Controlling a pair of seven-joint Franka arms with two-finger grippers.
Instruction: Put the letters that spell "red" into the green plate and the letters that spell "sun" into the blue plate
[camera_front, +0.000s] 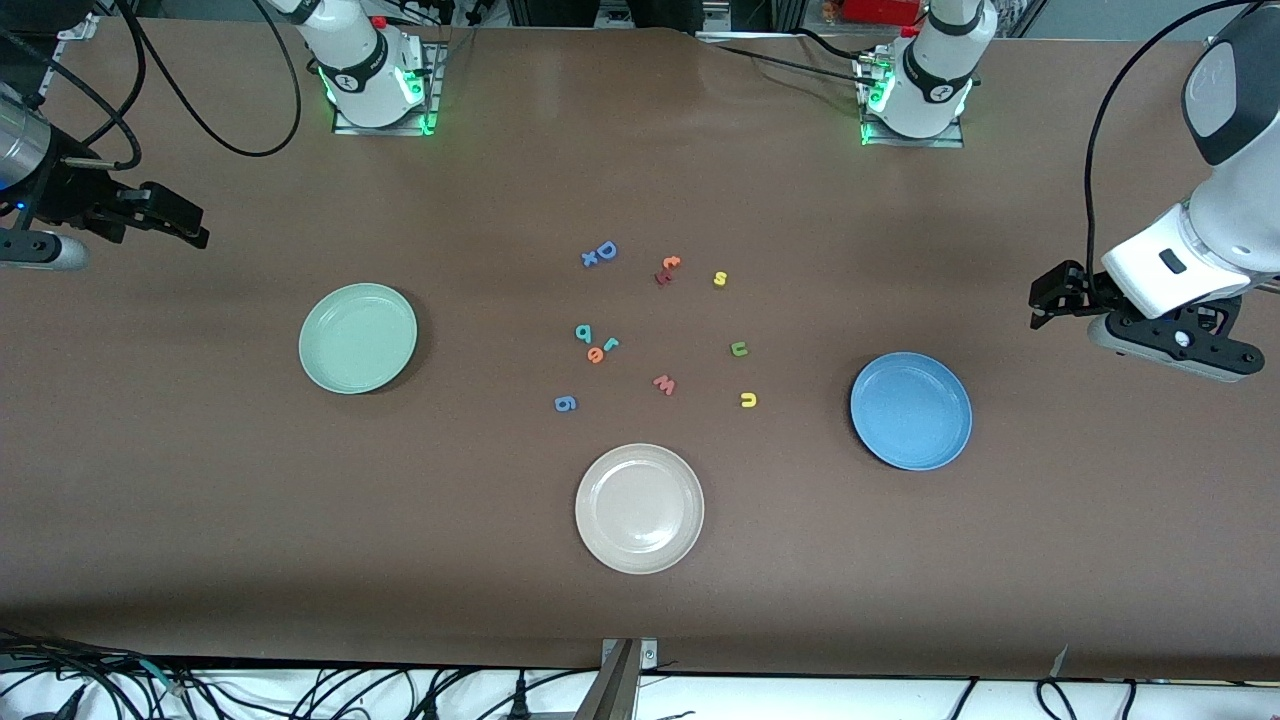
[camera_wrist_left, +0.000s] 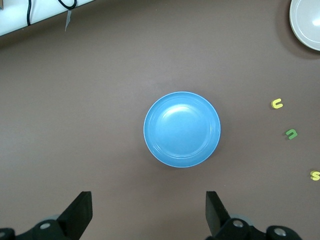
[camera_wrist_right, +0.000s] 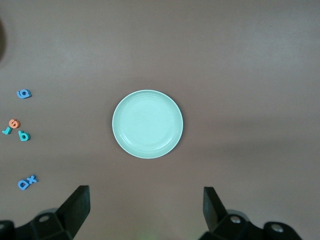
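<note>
Both tools hang open and empty: the left tool (camera_wrist_left: 149, 212) near the blue plate (camera_front: 911, 410), the right tool (camera_wrist_right: 146, 210) near the green plate (camera_front: 358, 337), letters well apart mid-surface.

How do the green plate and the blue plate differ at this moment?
The green plate is pale mint and lies toward the right arm's end of the table; the blue plate is mid-blue, toward the left arm's end and nearer the front camera. Both are round, shallow-rimmed, similar in size and hold no letters.
</note>
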